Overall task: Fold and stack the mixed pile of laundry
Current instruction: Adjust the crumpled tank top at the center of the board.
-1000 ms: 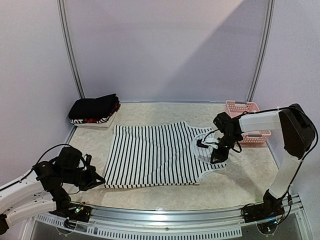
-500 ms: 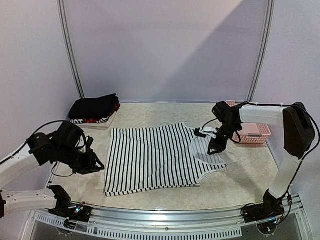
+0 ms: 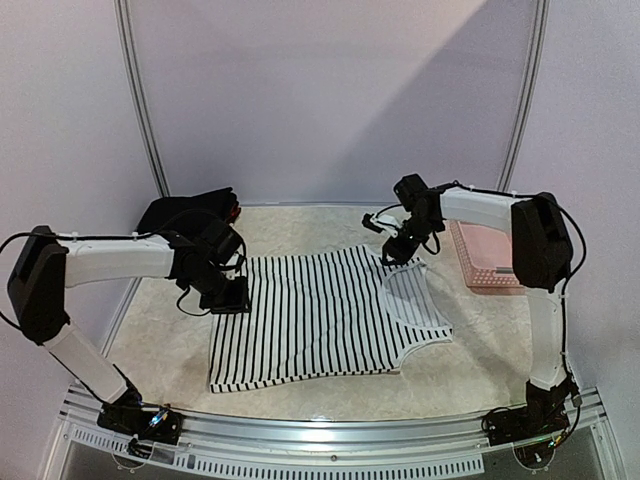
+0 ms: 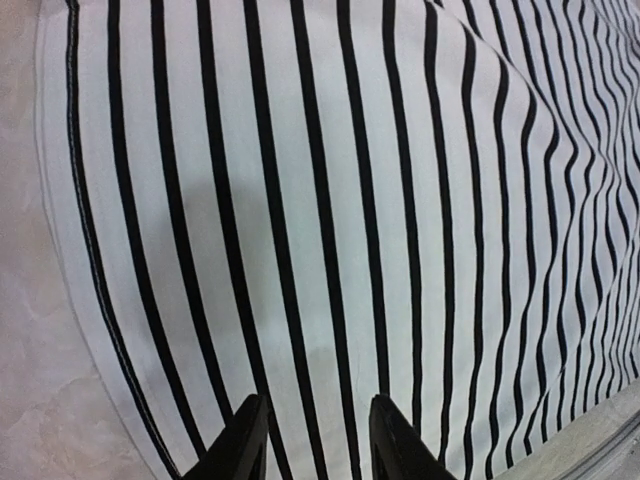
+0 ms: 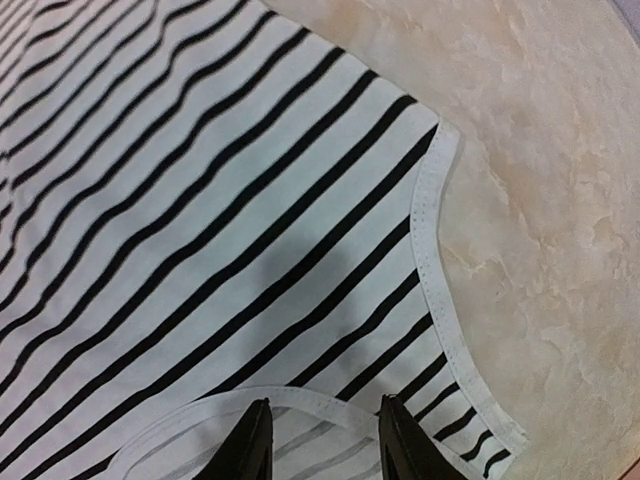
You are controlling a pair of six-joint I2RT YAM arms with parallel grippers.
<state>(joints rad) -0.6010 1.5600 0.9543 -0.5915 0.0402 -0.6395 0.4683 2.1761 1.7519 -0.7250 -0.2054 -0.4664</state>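
Note:
The black-and-white striped tank top (image 3: 320,315) lies spread flat in the middle of the table. Over its back left edge hovers my left gripper (image 3: 232,300), open; in the left wrist view (image 4: 318,445) only the striped cloth (image 4: 350,200) shows between the fingers, nothing gripped. My right gripper (image 3: 392,252) hangs open above the far right shoulder strap; its wrist view (image 5: 322,445) shows the white-trimmed neckline and strap (image 5: 440,260) just ahead of the fingertips. A folded stack of dark garments (image 3: 180,212) sits at the back left, partly behind the left arm.
A pink perforated basket (image 3: 490,262) stands at the right, beside the right arm. Bare marbled tabletop (image 3: 470,360) surrounds the tank top. A curved metal frame and purple walls close off the back; a rail runs along the near edge.
My left gripper opened and swung from the tank top's near left corner to its back left edge. The right gripper moved from the top's right side back to the far strap.

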